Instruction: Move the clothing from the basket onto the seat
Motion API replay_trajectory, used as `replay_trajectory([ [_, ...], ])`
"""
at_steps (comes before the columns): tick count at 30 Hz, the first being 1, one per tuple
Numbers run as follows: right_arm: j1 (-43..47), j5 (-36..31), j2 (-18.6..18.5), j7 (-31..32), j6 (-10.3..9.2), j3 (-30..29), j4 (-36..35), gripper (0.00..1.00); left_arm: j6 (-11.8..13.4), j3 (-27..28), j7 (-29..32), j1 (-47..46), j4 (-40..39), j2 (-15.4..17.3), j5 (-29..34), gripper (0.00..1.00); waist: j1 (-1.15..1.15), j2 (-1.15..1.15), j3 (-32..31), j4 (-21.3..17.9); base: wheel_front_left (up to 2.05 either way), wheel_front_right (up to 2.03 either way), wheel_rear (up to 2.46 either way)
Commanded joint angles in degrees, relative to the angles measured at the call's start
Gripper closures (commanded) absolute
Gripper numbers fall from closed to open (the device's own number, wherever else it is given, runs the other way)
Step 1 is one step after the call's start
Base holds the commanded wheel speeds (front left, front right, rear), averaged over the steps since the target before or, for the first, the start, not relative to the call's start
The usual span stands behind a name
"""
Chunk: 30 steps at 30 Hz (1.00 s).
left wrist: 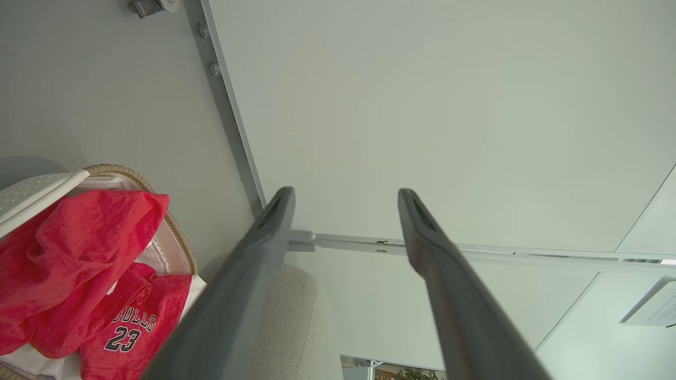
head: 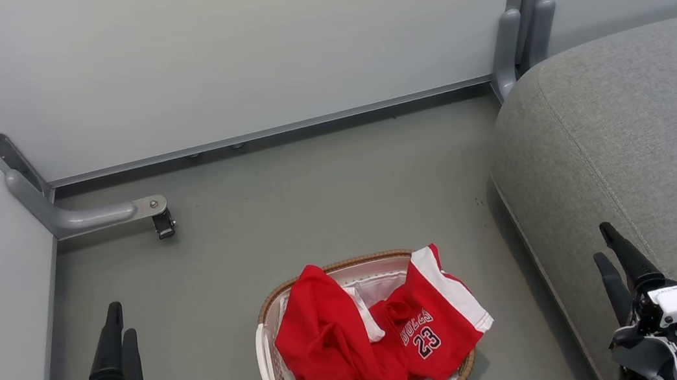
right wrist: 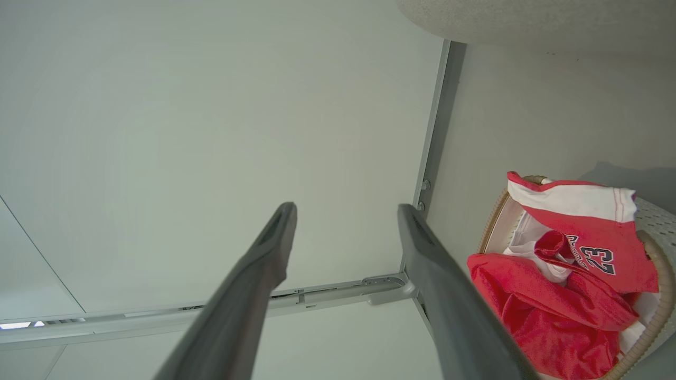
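Open floor (head: 314,206) lies to the left of the basket (head: 268,363) and behind it, with room to reach in. The big grey seat (head: 633,144) stands near on its right, leaving a thin gap. Walls (head: 229,54) close the back and left side, and a metal foot (head: 119,213) sticks out there.

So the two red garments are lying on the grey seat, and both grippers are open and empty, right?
No. The head view shows the red garments heaped in the basket on the floor, not on the grey seat. The left gripper and right gripper are open and empty.
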Motion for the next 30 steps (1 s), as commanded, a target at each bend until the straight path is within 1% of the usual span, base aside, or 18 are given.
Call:
replay_trajectory([
  [1,-1.0,-0.9,-0.6,-0.8,0.01,0.6,-1.1,0.00,-0.1,-0.2,-0.7,-0.9,-1.0,0.5,0.9,0.00,0.00,0.00,0.0,0.0,0.00,0.00,0.00],
  [5,-1.3,-2.6,-1.1,-2.0,0.01,1.9,-1.0,0.00,-0.2,-1.0,-2.0,-0.8,-0.8,1.3,3.0,0.00,0.00,0.00,0.1,0.0,0.00,0.00,0.00],
  [9,-1.8,-5.6,-1.4,-3.1,0.01,2.4,-1.1,0.00,-0.2,-1.0,-3.1,-1.0,-0.7,1.7,6.6,0.00,0.00,0.00,0.2,0.0,0.00,0.00,0.00],
  [19,-3.3,-15.8,-1.8,-5.6,0.02,4.0,-1.3,0.00,-0.2,-2.4,-5.6,-1.4,-0.6,2.8,16.7,0.00,0.00,0.00,0.6,-0.1,0.00,0.00,0.00],
  [30,-6.6,-28.1,-2.5,-8.1,0.02,5.7,0.4,0.00,-0.3,-5.3,-8.1,-3.0,0.2,4.8,26.7,0.00,0.00,0.00,1.1,-0.1,0.00,0.00,0.00],
])
